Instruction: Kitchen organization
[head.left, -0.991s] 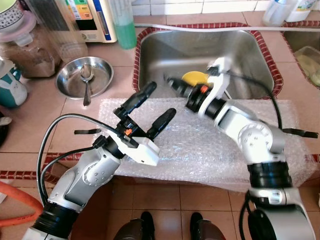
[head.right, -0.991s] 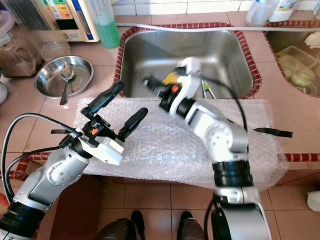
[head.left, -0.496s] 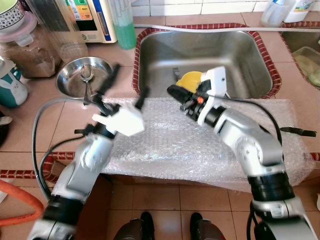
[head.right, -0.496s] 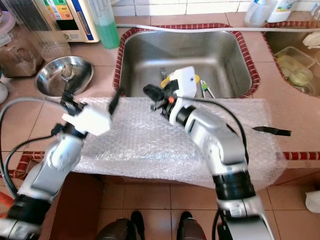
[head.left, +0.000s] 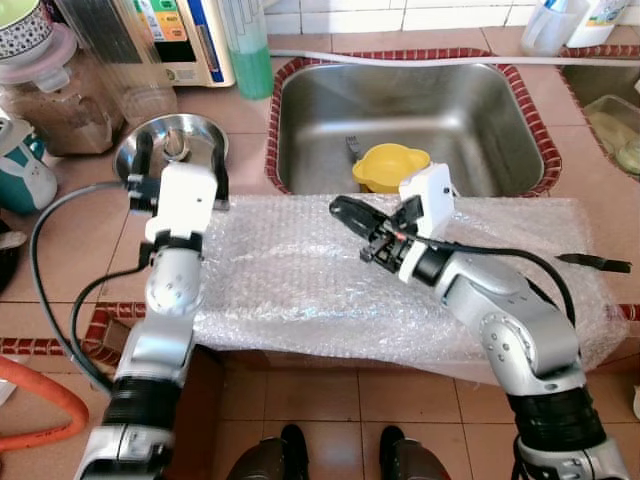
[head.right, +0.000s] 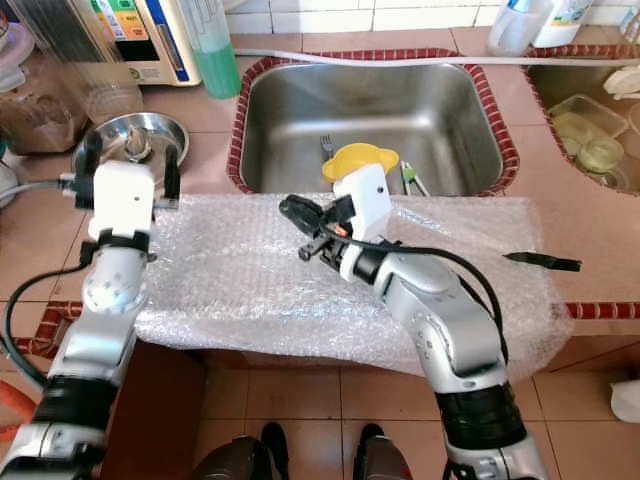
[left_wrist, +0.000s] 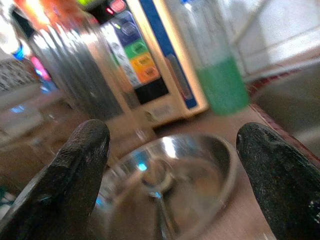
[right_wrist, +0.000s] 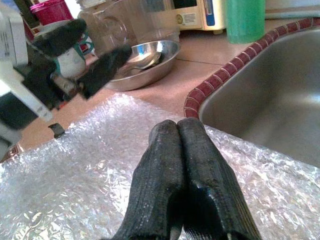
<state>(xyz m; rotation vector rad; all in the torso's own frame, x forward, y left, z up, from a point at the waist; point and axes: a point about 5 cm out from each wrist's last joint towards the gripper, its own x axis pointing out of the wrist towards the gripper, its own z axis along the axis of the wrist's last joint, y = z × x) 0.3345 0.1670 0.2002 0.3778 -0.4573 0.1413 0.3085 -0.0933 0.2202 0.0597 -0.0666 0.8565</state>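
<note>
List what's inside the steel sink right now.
In the steel sink sit a yellow bowl and a fork. A green utensil lies beside the bowl; the right arm's wrist covers part of it.

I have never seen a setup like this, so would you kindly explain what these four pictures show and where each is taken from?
This is a humanoid robot at a kitchen counter. Two pictures come from cameras in its head, looking down; two come from cameras on its wrists, looking along its black fingers. A bubble wrap sheet lies on the counter before the sink, which holds a yellow bowl. The left hand, open, reaches toward a steel bowl with a spoon in it. The right hand, shut and holding nothing, hovers over the wrap.
</note>
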